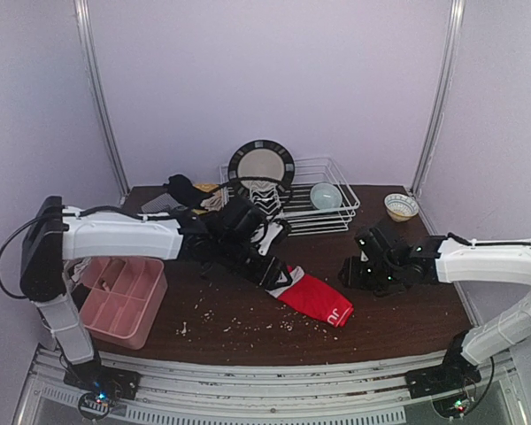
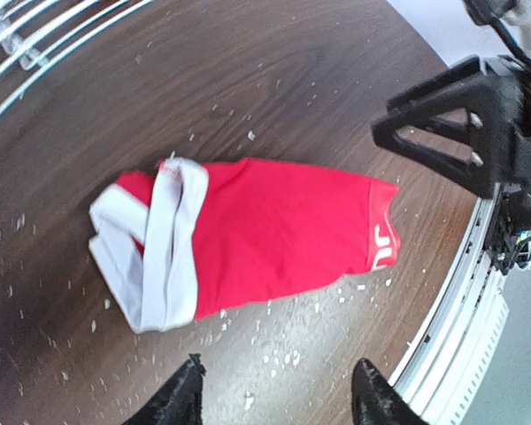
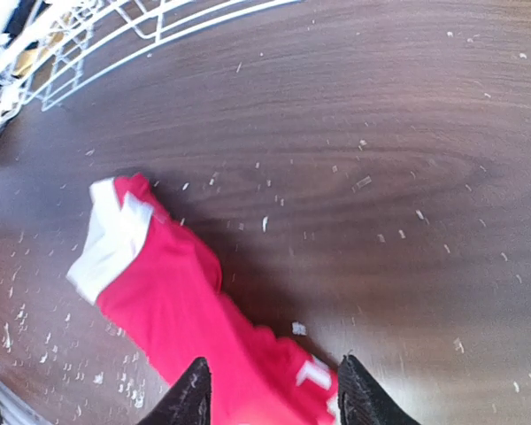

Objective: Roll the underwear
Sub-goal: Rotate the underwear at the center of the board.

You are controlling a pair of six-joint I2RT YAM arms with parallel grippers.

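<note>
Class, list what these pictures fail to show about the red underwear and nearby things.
- Top view: the left arm partly covers the red underwear's waistband end.
- Right wrist view: the bottom edge cuts off its printed end.
- Top view: the pile behind the left arm is too small to identify.

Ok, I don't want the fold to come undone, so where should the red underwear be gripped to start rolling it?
Probably the short logo end of the red underwear, pinched from above by the right end effector, which hangs over it. The cloth lies flat as a long strip, and the white waistband end is bulkier.
</note>
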